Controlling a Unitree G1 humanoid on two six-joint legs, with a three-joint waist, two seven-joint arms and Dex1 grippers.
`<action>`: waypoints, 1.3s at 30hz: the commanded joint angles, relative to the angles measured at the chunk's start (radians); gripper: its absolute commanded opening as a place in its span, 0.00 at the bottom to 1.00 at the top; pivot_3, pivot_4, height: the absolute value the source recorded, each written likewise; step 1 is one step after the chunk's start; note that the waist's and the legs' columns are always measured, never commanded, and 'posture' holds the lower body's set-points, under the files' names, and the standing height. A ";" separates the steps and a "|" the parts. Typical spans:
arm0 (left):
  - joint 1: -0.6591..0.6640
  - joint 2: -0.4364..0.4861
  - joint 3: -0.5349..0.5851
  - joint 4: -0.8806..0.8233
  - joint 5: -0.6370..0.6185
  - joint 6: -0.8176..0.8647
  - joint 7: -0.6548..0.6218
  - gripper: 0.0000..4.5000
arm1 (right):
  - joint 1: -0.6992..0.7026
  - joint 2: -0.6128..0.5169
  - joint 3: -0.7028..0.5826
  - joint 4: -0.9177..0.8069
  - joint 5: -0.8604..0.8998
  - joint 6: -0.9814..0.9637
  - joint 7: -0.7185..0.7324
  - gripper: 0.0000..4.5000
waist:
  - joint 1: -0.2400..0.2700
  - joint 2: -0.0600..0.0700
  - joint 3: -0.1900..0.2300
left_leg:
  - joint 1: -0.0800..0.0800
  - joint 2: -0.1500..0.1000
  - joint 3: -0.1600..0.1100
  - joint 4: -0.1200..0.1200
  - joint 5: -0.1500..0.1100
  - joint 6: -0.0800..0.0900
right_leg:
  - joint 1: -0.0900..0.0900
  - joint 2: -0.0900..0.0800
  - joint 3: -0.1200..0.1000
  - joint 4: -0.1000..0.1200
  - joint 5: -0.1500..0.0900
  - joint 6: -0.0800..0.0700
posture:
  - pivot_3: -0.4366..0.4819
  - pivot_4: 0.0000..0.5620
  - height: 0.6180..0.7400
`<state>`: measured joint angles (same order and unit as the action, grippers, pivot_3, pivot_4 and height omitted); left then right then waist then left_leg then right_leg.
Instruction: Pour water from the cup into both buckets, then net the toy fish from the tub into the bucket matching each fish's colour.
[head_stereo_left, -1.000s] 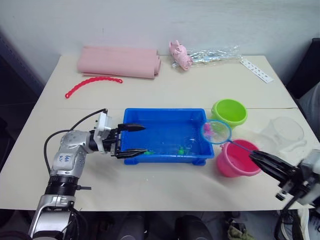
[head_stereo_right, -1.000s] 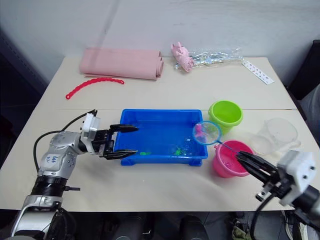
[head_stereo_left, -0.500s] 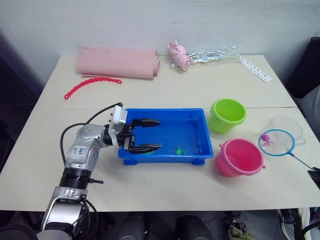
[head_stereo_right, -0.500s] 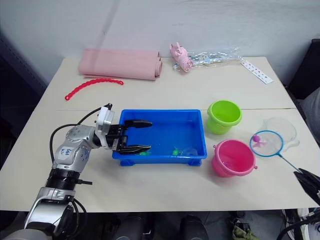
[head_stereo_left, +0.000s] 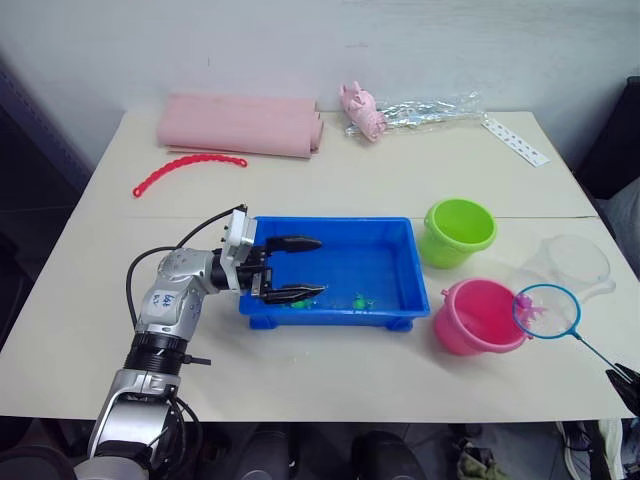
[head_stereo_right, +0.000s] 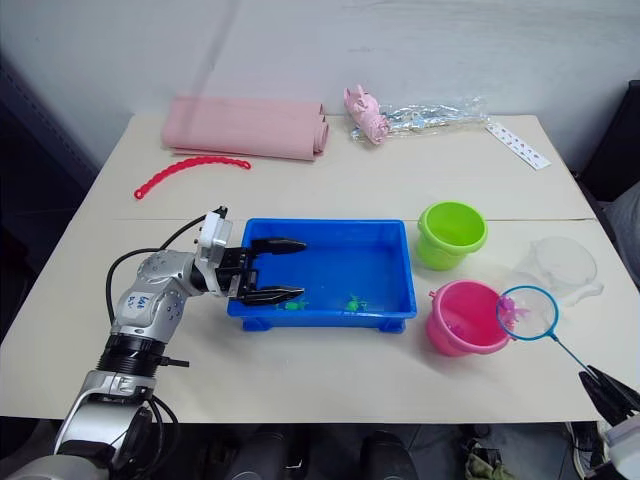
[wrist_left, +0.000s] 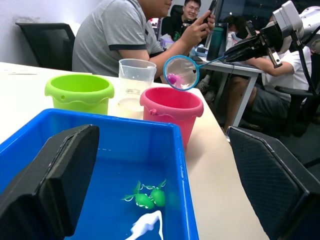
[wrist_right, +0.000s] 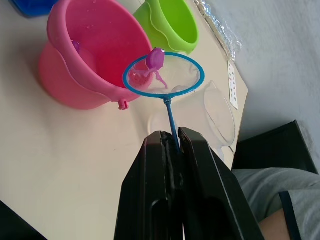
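Beside pink bucket (head_stereo_left: 478, 317): net (head_stereo_left: 546, 311) with pink fish (wrist_right: 154, 59), stick pinched by right gripper's (wrist_right: 171, 142) fingers for tipping
Tub (head_stereo_left: 385, 303): left side under left gripper's (head_stereo_left: 305, 268) wide-open fingers, nothing gripped, likely for steadying

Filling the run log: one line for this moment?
right gripper: shut on net | pink fish in net beside pink bucket | left gripper: open over tub

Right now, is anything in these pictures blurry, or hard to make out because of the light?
Left wrist view: the left tool's fingers loom dark and soft up close, while the net is crisp. Right wrist view: the right tool is a black mass with little detail. Left eye view: even light, faint shadows; the clear cup nearly melts into the table.
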<state>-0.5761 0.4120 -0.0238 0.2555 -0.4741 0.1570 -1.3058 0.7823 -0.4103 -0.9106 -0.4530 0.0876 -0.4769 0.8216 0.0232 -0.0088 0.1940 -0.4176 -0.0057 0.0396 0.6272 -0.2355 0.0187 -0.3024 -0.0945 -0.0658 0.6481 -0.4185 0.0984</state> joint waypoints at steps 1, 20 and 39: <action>-0.009 -0.002 0.005 -0.013 -0.004 -0.011 -0.004 0.99 | 0.004 -0.002 -0.016 0.011 -0.067 -0.074 -0.070 0.00 | 0.001 0.000 0.000 | 0.000 0.000 0.000 0.000 0.000 0.000 | 0.000 0.000 0.000 0.000 0.000 0.000 | 0.48 0.27 1.00; -0.016 -0.021 0.002 -0.123 -0.014 0.077 0.077 0.99 | -0.087 -0.104 -0.128 0.077 -0.692 -0.481 -0.468 0.00 | 0.000 0.000 0.000 | 0.000 0.000 0.000 0.000 0.001 -0.001 | 0.000 0.000 0.001 0.000 0.000 0.000 | 0.48 0.27 1.00; 0.070 0.080 0.100 -0.093 -0.025 0.033 0.053 0.99 | -0.038 -0.393 0.167 -0.089 0.314 0.064 -0.213 0.00 | -0.029 0.001 0.000 | 0.015 0.001 -0.001 -0.004 -0.001 0.001 | 0.016 0.000 0.000 -0.006 0.000 0.000 | 0.48 0.27 1.00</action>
<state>-0.5126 0.4761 0.0354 0.1754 -0.4824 0.2088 -1.2538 0.7601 -0.7666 -0.7541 -0.4830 0.2883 -0.4857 0.5615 -0.0058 -0.0082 0.1940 -0.4024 -0.0050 0.0396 0.6228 -0.2368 0.0194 -0.2864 -0.0945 -0.0651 0.6418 -0.4186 0.0981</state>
